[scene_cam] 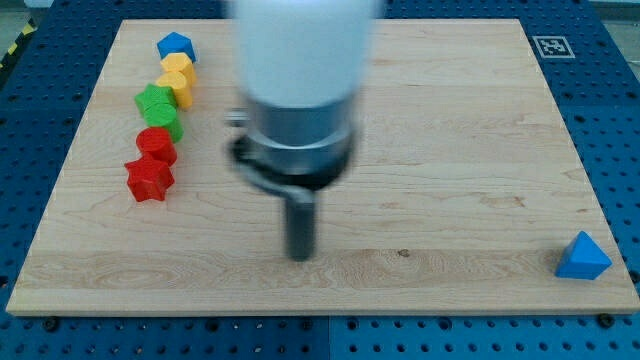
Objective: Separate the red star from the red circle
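The red star (149,179) lies near the board's left edge, touching the red circle (156,144) just above it. My tip (301,256) is at the lower middle of the board, well to the right of both red blocks and touching no block. The arm's white and grey body rises above it and looks blurred.
Above the red circle runs a column of blocks: a green star (155,100) and a green block (165,122), a yellow block (181,90), a yellow block (177,66), a blue pentagon (175,45). A blue triangle (582,256) sits at the lower right corner. The wooden board (450,150) lies on a blue pegboard.
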Controlling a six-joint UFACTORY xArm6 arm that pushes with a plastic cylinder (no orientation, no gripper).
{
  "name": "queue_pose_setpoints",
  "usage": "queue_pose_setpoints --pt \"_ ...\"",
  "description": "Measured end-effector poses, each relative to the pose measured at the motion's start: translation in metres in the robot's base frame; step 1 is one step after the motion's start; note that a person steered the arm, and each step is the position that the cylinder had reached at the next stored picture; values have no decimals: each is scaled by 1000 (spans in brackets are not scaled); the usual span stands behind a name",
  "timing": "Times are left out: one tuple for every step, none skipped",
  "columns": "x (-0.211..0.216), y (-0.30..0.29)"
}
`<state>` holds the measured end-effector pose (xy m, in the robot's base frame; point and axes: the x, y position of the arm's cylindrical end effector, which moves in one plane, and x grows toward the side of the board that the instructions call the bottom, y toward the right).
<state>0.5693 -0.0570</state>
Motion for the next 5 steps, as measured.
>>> queue_pose_setpoints --pt "0 -106" --pt "-18 -201" --pt "-65 -225" --pt "-94 -201" --pt "-98 -128"
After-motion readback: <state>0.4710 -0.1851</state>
